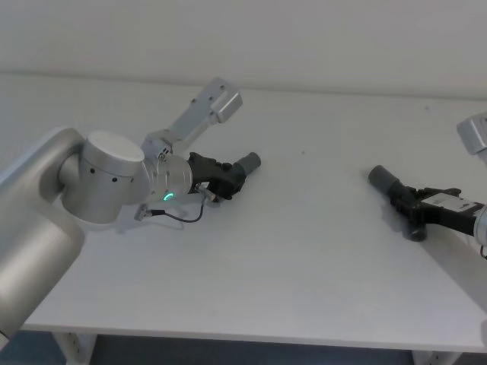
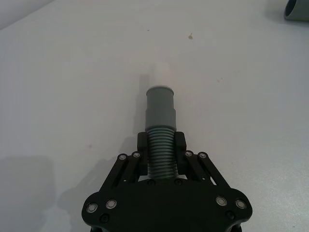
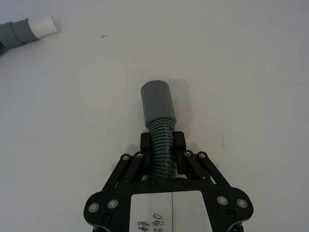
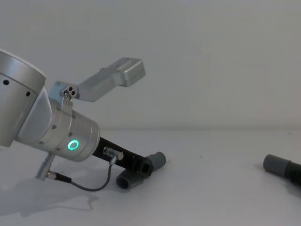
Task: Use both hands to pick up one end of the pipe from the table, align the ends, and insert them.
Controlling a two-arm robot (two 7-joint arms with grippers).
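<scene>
White table (image 1: 304, 251): left tool (image 2: 161, 142), right tool (image 3: 162, 141) each grip pipe (image 2: 160, 104); label (image 3: 166, 210) illegible.

The table (image 1: 304, 258) is white, matt and smooth, barely speckled. The left pipe piece (image 2: 160, 121), clamped in the left gripper (image 2: 161, 143), looks like dull grey plastic: a smooth collar above fine ribbing, ending in a chalky white tip (image 3: 43, 24). The right pipe piece (image 3: 158, 108), pinched by the right gripper (image 3: 161, 143), is the same smooth-then-ribbed grey plastic. Both grippers are matt black with small shiny metal screw heads (image 2: 221, 200); the right one carries a white paper label (image 3: 169, 212). The left wrist (image 4: 70, 134) is satin silver metal, trailing a black rubbery cable (image 4: 89, 187).
</scene>
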